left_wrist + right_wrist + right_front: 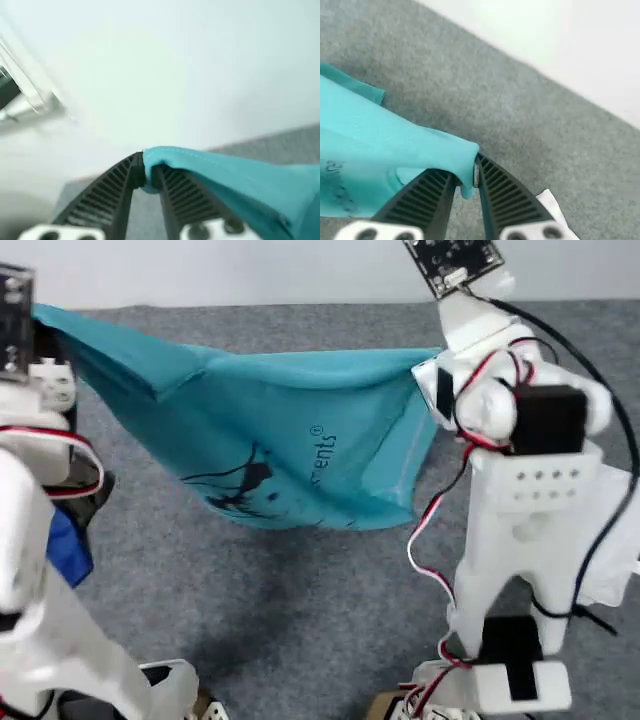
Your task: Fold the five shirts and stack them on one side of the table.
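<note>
The grey table (pixel 300 630) spreads under me. Above it hangs the teal shirt (pixel 290 450), stretched between my two arms with its long axis running side to side. Its top edge is pulled taut, the body sags in the middle toward the table, and the dark print faces the high camera. My left gripper (pixel 147 175) is clamped on one bunched corner. My right gripper (pixel 467 182) pinches the opposite corner, the one by the stitched edge. A blue cloth (pixel 68 545) lies just beside my left arm, partly hidden.
</note>
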`<state>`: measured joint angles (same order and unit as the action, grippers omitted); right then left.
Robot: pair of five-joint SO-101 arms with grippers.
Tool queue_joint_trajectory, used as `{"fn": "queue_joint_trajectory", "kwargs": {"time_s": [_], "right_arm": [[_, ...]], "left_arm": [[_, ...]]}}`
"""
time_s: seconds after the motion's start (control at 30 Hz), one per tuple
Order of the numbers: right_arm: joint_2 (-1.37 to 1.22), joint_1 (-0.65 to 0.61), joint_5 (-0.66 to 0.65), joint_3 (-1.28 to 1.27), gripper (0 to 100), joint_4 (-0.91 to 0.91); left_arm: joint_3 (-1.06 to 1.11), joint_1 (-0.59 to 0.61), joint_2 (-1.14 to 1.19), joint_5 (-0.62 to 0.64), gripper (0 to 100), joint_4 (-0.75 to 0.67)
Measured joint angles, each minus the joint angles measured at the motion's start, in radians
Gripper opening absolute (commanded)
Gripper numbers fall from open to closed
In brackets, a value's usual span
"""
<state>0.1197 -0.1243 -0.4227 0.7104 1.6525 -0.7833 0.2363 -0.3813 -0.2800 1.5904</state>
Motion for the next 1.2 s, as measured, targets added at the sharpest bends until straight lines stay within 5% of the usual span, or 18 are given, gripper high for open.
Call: {"fn": "queue_joint_trajectory", "kwargs": {"time_s": [0.4,0.77,0.87,1.0,1.2], "right_arm": [[0.160,-0.094,-0.028,-0.017,0.9,0.103],[-0.195,-0.114,-0.029,-0.287,1.7,0.031],[-0.318,-0.112,-0.029,-0.287,10.9,0.021],[-0.387,-0.110,-0.005,-0.287,24.8,0.043],[-0.387,-0.106,0.034,-0.218,27.5,0.084]], "left_arm": [[-0.267,0.000,-0.025,-0.084,1,0.137],[0.331,0.000,0.110,-0.112,0,0.129],[0.488,0.000,0.153,-0.126,0,0.100],[0.568,0.000,0.166,-0.152,0,0.084],[0.577,0.000,0.169,-0.158,0,0.043]]}}
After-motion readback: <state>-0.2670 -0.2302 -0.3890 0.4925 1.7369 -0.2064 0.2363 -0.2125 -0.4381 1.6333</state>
